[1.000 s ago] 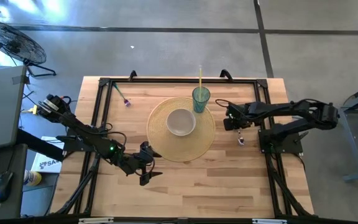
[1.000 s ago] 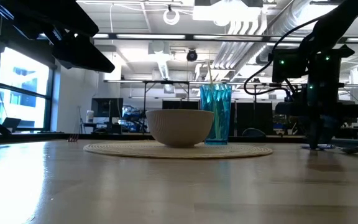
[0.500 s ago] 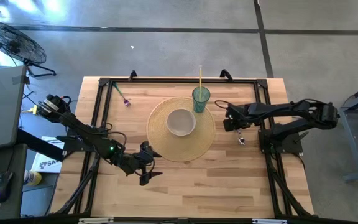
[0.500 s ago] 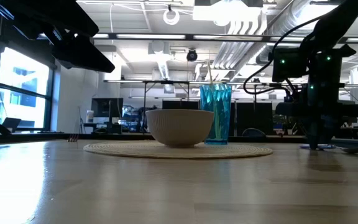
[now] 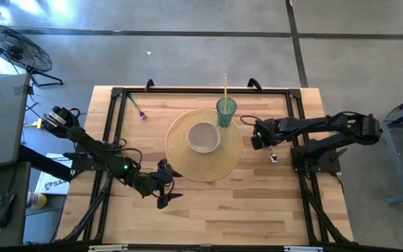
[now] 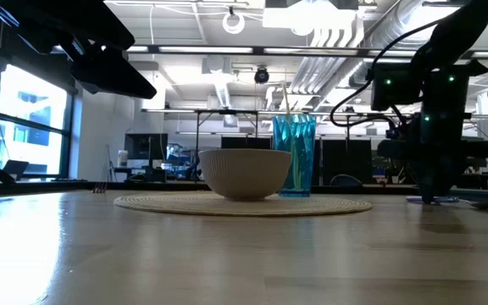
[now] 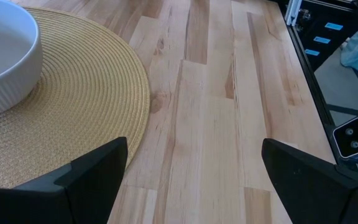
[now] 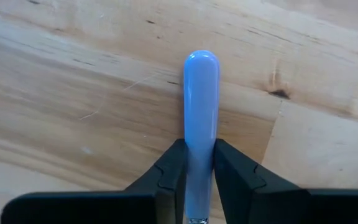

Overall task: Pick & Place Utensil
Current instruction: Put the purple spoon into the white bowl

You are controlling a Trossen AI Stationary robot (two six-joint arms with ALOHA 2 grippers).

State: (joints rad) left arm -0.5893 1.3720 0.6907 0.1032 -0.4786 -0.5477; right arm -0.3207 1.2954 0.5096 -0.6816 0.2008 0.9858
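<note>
- The right gripper (image 8: pixel 197 177) had closed on the spoon (image 8: pixel 200 112): both fingers (image 8: pixel 166 171) pressed against the pale blue handle, which ran out past the tips over the table (image 8: pixel 73 93).
- In the high view the right gripper (image 5: pixel 263 140) sat at about 3 o'clock from the mat (image 5: pixel 180 164), just off its edge, with the spoon (image 5: pixel 273 155) reaching from it toward 5 o'clock, its bowl end low over the wood.
- The spoon had not been lifted off the table.
- The left gripper (image 7: pixel 191 168) hung wide open with nothing between its fingers (image 7: pixel 89 174), over bare wood at the mat's (image 7: pixel 92 106) edge; from above it (image 5: pixel 165 190) lay at about 7 o'clock from the mat.
- Only the right wrist view showed the grip itself and the handle's colour; the high view showed the spoon as a small sliver.
- The low view showed the right arm (image 6: pixel 435 127) coming down to the table at 3 o'clock from the cup (image 6: pixel 295 157), the gripper tips hard to make out.
- The bowl (image 5: pixel 203 137) stood in the middle of the mat and looked empty from above.
- The green cup (image 5: pixel 226 112) stood on the mat at 1 o'clock from the bowl, holding a yellow straw (image 5: pixel 224 87).
- A purple-tipped utensil (image 5: pixel 136 106) lay on the table at 10 o'clock from the mat, well apart from both grippers.
</note>
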